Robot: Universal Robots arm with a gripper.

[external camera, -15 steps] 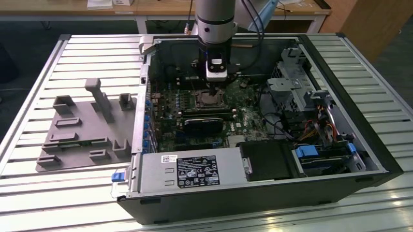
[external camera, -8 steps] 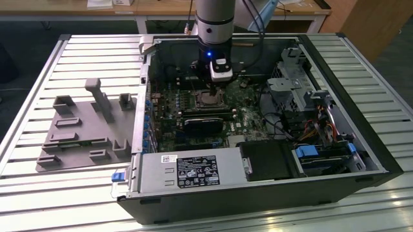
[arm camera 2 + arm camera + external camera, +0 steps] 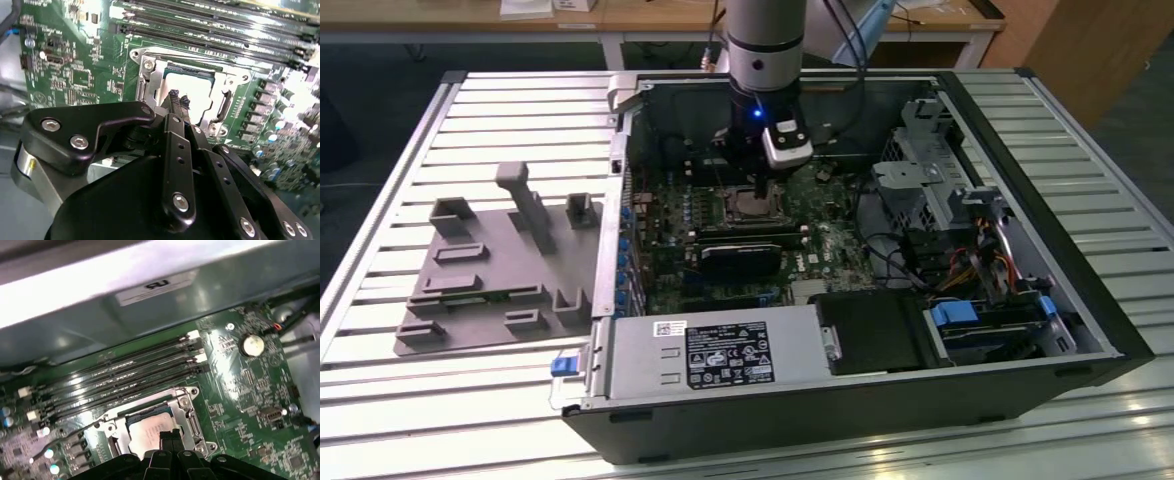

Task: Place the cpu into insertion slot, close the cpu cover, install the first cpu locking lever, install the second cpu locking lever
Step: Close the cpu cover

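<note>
The fingers (image 3: 173,102) are closed on nothing, tips just above the cpu (image 3: 195,92). It sits in the insertion slot (image 3: 223,105) on the green board (image 3: 75,75) inside the open computer case (image 3: 854,420). The cpu cover (image 3: 155,82) lies flat, framing it.

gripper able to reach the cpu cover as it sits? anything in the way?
Likely yes. The gripper hangs just over the insertion slot, fingers shut, tips above the cpu. The cpu cover frames the cpu with nothing across it. The memory slots sit beside it, not over it.
</note>
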